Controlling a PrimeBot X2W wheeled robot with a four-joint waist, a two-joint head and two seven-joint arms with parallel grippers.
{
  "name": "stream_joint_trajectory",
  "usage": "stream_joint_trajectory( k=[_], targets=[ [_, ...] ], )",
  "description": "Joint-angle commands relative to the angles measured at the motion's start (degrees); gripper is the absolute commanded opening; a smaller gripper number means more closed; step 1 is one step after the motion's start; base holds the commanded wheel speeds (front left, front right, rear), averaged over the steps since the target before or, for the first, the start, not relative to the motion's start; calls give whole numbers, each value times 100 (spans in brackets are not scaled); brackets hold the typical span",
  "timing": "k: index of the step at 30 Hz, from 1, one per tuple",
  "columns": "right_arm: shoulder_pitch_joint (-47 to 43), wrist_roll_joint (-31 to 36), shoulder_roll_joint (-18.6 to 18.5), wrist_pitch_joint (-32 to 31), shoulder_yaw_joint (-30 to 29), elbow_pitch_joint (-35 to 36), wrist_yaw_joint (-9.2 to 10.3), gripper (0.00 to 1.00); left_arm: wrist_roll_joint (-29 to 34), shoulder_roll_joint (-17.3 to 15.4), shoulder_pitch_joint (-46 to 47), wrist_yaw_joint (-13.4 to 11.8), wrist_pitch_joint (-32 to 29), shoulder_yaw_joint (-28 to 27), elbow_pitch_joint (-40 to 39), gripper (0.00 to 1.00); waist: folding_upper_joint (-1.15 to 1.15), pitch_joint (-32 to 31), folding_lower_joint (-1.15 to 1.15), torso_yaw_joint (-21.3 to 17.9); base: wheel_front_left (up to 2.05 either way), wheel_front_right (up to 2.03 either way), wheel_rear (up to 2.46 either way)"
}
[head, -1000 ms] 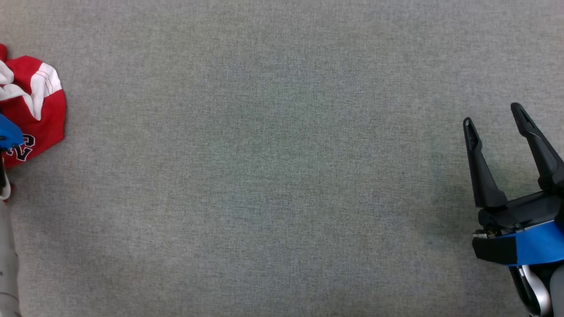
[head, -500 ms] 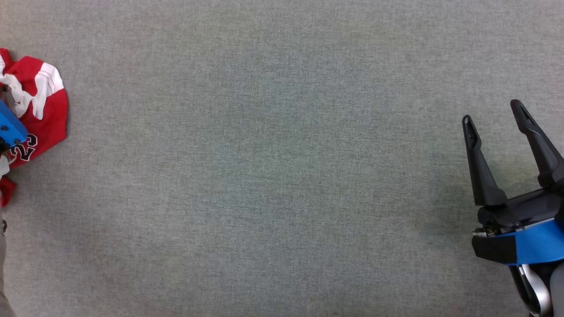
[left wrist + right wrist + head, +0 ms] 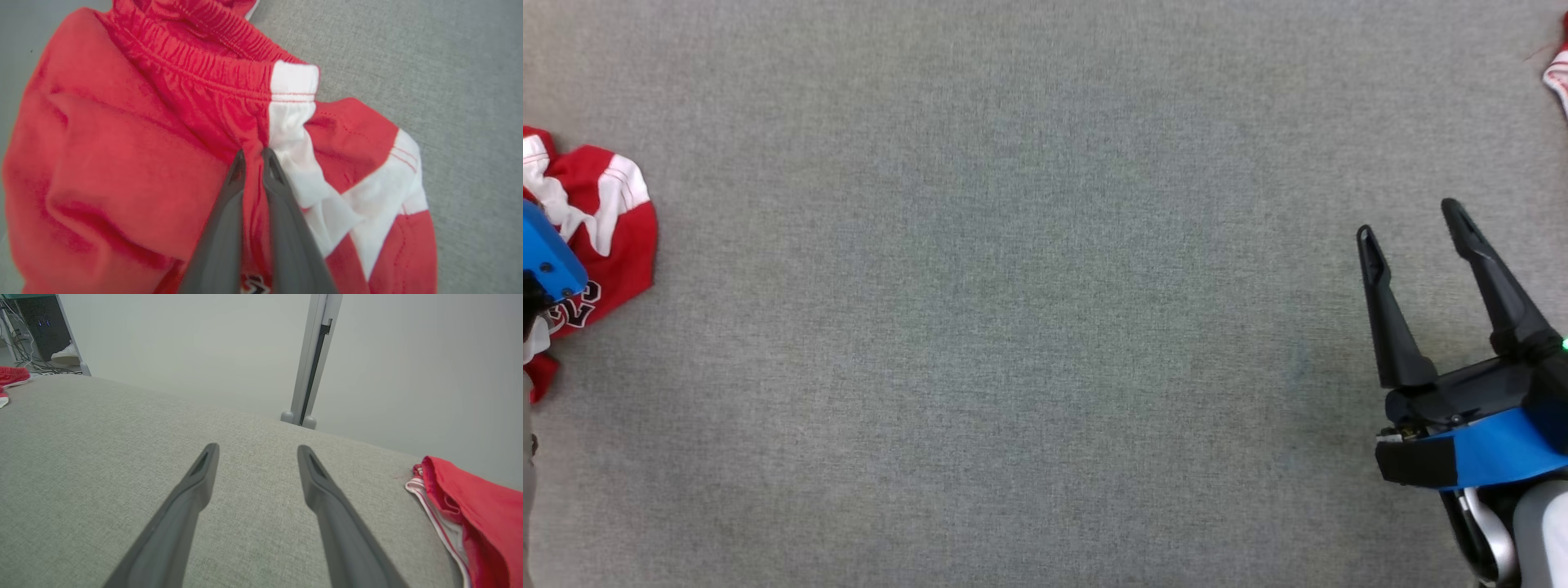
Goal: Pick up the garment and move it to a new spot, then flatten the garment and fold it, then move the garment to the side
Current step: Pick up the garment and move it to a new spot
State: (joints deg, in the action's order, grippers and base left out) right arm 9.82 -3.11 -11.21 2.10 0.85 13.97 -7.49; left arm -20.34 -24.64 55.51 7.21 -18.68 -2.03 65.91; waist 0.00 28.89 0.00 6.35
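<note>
- Head view: one grey woven tabletop (image 3: 1029, 327), flat, matte and finely flecked.
- One pair of red shorts (image 3: 613, 237) at the far left edge; lies crumpled on that cloth, soft and creased, with curved white panels and a dark printed number.
- One blue wrist cover (image 3: 547, 261) of the left arm, hard and smooth; overlaps the near side of the shorts.
- One right gripper (image 3: 1410, 219) at the lower right; two long, dark, tapered fingers, spread wide with nothing between them; stands well apart from the shorts.
- One second garment (image 3: 1558, 77) at the top right edge: a small white scrap with thin red stripes.
- Left wrist view: one left gripper (image 3: 254, 157); two grey tapered fingers drawn narrow, pinching a ridge of the red fabric just below the waistband.
- One gathered elastic waistband (image 3: 196, 65), ribbed with close puckers; one white panel (image 3: 294, 122) just beside the pinch, crossed by red stitched lines.
- Right wrist view: two right fingers (image 3: 204, 469), smooth and slotted near the tips, wide apart above the grey cloth.
- Second garment at the right edge: red folds over a white band with thin red stripes.
- One pale metal post (image 3: 312, 359) beyond the table's far edge; one white shoe (image 3: 65, 357) at far left; one red ribbed scrap (image 3: 12, 375) at the left edge, too small to identify.
</note>
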Motion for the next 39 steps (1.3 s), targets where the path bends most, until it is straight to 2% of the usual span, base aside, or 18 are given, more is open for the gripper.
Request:
stream_joint_trajectory(
  k=[1,10,18,23,31,39],
  targets=[
    [17,-55,42,69,21,-83,-1,100,-70,-69,-74,44,114,102,-116,0,0,-147,0,-73,0,0,0],
    [-121,-138,274,361,122,-648,-1,100,-161,-565,-84,27,1233,783,-906,0,0,-855,0,-346,0,0,0],
    [-283,-209,469,608,136,-1128,-1,100,-219,-620,180,27,1967,1493,-1788,0,0,-1354,0,-638,0,0,0],
    [-314,-259,609,769,177,-1415,-1,100,-113,-426,264,23,2105,1792,-2562,0,0,-1608,0,-930,0,0,0],
    [-294,-363,746,995,242,-1759,-1,100,-23,-95,290,-3,1943,2153,-3798,0,0,-1758,0,-1403,0,0,0],
    [-188,-469,820,1182,347,-2044,-1,100,-35,429,145,2,1793,2661,-4640,0,0,-1754,0,-1821,0,0,0]
  ],
)
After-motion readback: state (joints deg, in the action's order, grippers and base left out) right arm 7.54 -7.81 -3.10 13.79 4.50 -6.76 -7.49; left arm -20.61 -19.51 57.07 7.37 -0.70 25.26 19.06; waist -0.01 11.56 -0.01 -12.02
